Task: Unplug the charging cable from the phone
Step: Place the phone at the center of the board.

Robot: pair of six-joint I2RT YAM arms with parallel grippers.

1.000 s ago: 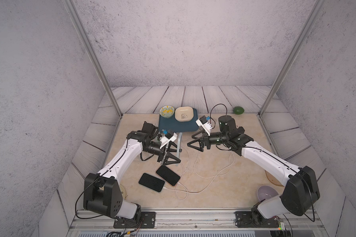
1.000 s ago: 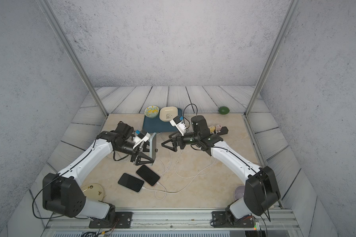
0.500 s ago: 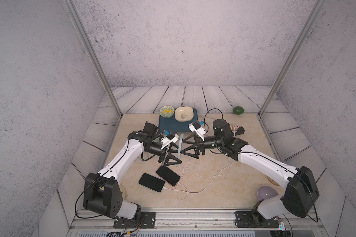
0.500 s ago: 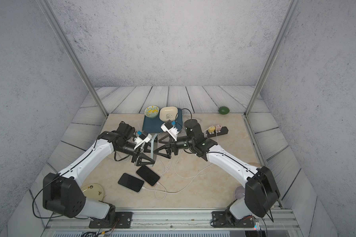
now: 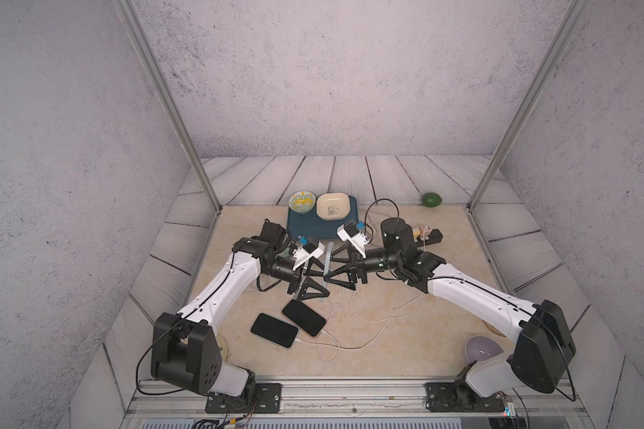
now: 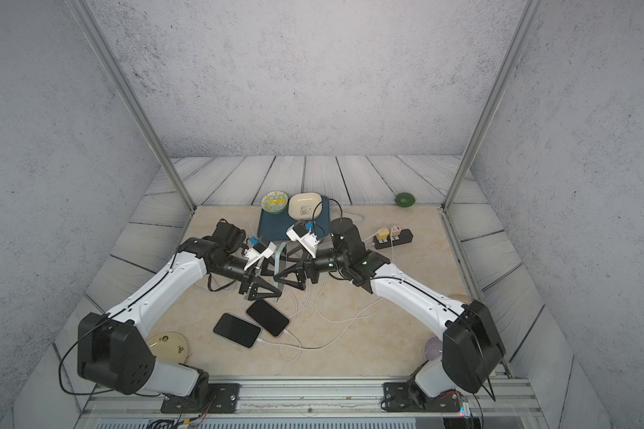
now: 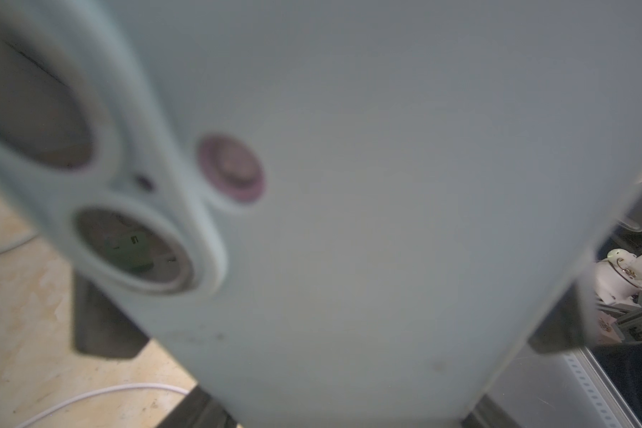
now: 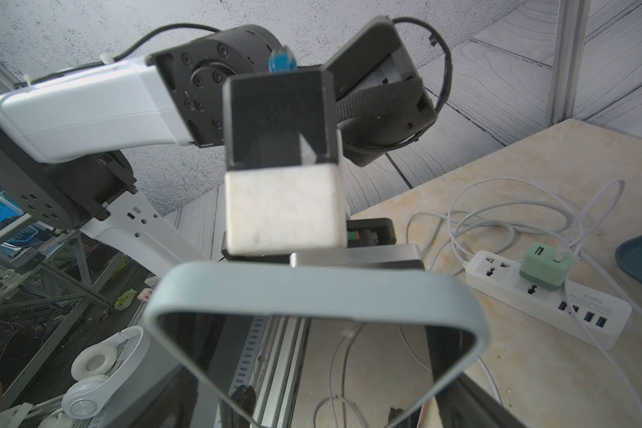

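My left gripper (image 5: 315, 284) is shut on a phone (image 5: 327, 265) in a pale blue-grey case and holds it upright on its edge above the table, between the two arms. The phone's back (image 7: 386, 185) and its camera lenses fill the left wrist view, with my dark fingers (image 7: 104, 326) at its sides. My right gripper (image 5: 331, 267) is open, one finger on each side of the phone's rim (image 8: 312, 281). A white charging cable (image 5: 331, 310) runs down from near the phone's lower end to the table. Its plug is hidden.
Two more phones (image 5: 274, 330) (image 5: 303, 317) lie flat near the front, with white cables looping beside them. A blue tray (image 5: 324, 228) with two bowls stands behind. A black power strip (image 5: 430, 236) and a white one (image 8: 549, 307) lie on the table. A green fruit (image 5: 432, 200) sits far right.
My right arm has swung left toward the held phone, and its open jaws now straddle the phone. The left arm and the phone have stayed in place.
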